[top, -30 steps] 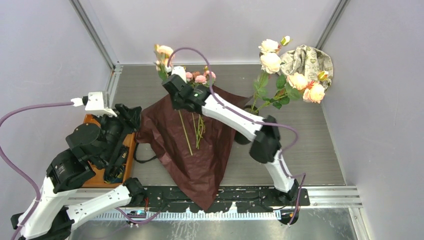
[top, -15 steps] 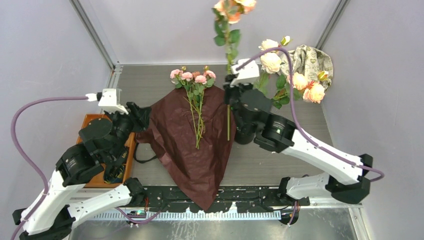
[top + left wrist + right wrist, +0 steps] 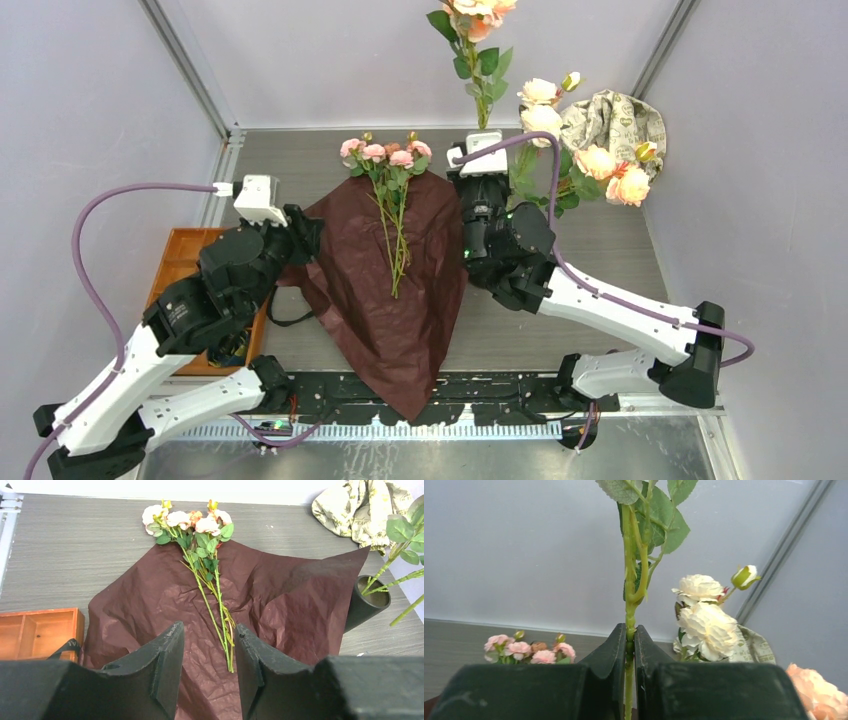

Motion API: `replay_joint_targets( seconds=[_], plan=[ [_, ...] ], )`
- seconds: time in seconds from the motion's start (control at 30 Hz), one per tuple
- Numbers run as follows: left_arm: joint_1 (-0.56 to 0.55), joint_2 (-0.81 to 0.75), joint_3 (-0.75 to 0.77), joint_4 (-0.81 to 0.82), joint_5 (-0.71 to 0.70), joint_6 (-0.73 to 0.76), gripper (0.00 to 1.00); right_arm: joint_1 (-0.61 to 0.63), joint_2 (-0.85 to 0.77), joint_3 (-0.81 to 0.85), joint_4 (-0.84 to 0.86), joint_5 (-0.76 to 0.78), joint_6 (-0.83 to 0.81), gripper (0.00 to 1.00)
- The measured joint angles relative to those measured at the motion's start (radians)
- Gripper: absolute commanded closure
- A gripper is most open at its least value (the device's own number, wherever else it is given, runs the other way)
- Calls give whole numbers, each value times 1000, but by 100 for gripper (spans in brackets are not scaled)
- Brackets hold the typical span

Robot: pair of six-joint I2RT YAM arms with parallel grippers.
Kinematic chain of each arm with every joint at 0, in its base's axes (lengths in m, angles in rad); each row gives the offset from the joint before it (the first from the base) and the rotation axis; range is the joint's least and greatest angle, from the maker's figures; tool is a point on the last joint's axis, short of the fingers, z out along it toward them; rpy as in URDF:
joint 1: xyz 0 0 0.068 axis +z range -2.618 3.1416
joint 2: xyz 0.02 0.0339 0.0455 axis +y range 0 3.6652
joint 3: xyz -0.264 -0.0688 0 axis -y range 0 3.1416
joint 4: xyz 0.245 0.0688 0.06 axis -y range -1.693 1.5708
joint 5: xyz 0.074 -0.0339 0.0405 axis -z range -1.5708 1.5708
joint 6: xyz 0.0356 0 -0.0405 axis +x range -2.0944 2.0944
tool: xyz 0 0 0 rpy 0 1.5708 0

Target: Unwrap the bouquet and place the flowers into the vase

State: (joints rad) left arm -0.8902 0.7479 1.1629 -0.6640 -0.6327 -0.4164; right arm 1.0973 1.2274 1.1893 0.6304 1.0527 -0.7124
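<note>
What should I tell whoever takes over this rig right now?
Left fingers: open, empty, at the left edge of the paper.
Right fingers: shut on one rose stem, held upright, not yet in the vase.
Done: paper unwrapped and spread flat; several roses stand in the vase.
Left: put the held stem in, then the small bunch lying on the paper.

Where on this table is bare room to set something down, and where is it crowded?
Free: the far-left tabletop between the orange tray and the back wall; also the right strip between the right arm and side wall. Crowded: the centre under the wrapping paper, and the far-right corner with vase and cloth.
</note>
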Motion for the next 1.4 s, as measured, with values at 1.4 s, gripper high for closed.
replay_joint_targets(
  seconds=[1.4],
  plan=[
    [0, 124, -111, 133, 34, 0, 60, -251, -168, -496, 84, -144, 417, 98]
  ],
)
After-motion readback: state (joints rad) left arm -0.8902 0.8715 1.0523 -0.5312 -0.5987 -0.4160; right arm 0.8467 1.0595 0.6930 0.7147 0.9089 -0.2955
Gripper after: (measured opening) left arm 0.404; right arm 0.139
